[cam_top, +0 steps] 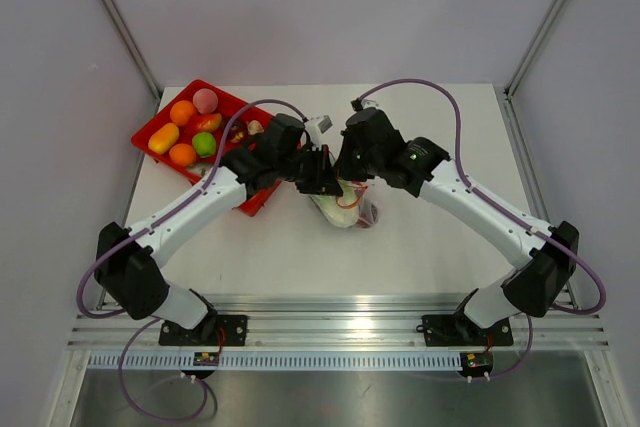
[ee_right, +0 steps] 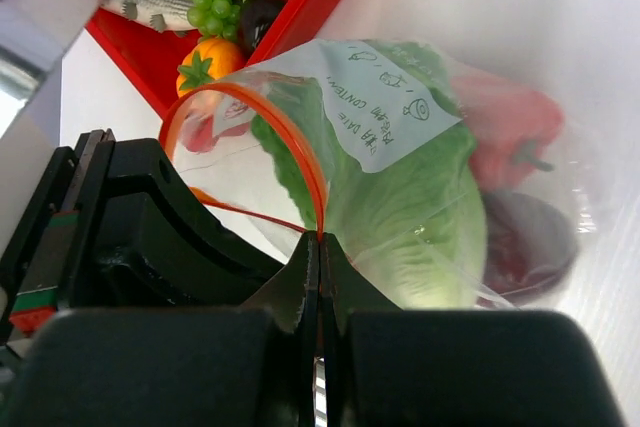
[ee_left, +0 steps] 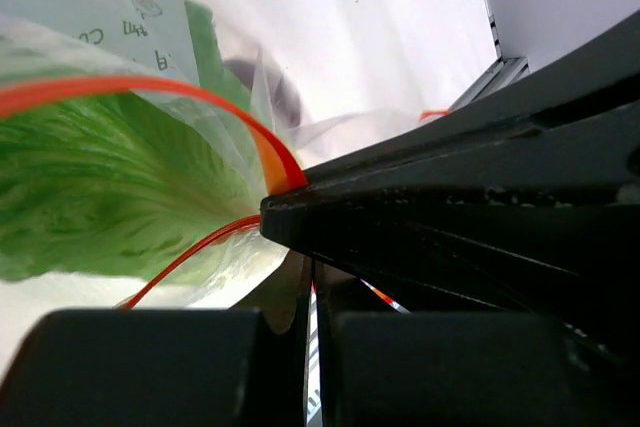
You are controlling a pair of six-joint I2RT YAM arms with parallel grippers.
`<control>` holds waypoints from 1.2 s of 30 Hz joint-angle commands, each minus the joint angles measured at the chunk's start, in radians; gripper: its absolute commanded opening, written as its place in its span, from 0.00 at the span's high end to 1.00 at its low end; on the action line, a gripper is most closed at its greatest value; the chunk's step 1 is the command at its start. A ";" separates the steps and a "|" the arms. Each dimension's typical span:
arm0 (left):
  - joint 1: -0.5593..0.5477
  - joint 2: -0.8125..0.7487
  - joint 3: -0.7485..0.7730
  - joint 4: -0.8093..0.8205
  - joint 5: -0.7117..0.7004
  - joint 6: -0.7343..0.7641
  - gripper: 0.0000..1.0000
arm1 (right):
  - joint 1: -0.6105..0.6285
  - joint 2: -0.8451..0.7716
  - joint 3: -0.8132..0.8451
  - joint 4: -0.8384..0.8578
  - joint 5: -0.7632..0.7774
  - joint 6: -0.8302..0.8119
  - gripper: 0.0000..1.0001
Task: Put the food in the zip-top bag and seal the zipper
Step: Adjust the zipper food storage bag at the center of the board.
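Your bag (ee_right: 400, 107) is thin, slippery, floppy film; left gripper (ee_left: 306, 287) and right gripper (ee_right: 320, 257) are both pinched shut on its stiffer zipper (ee_left: 278, 162), likely the surest hold.

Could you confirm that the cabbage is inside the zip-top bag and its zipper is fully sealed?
Not quite: the zipper stands open in a wide loop, as the right wrist view shows. The cabbage is indeed inside the zip-top bag.

Top camera stares down from behind the arm bases (cam_top: 200, 329) over the whole white table (cam_top: 430, 247), while both wrist cameras crowd in low from opposite sides onto one clear crinkly plastic zip-top bag (ee_right: 400, 107), also seen mid-table from above.
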 commanded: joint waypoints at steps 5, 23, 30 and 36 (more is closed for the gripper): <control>0.002 -0.040 -0.001 0.106 0.014 -0.003 1.00 | 0.016 -0.032 -0.009 0.059 -0.031 0.032 1.00; 0.003 -0.063 -0.013 0.086 -0.120 -0.029 1.00 | 0.017 -0.176 -0.043 -0.003 -0.015 -0.152 0.30; 0.011 -0.083 -0.042 0.120 -0.178 -0.083 1.00 | 0.014 -0.376 -0.188 0.070 0.028 -0.226 0.21; 0.011 -0.097 -0.042 0.112 -0.172 -0.085 1.00 | 0.009 -0.604 -0.509 0.281 0.040 -0.304 0.21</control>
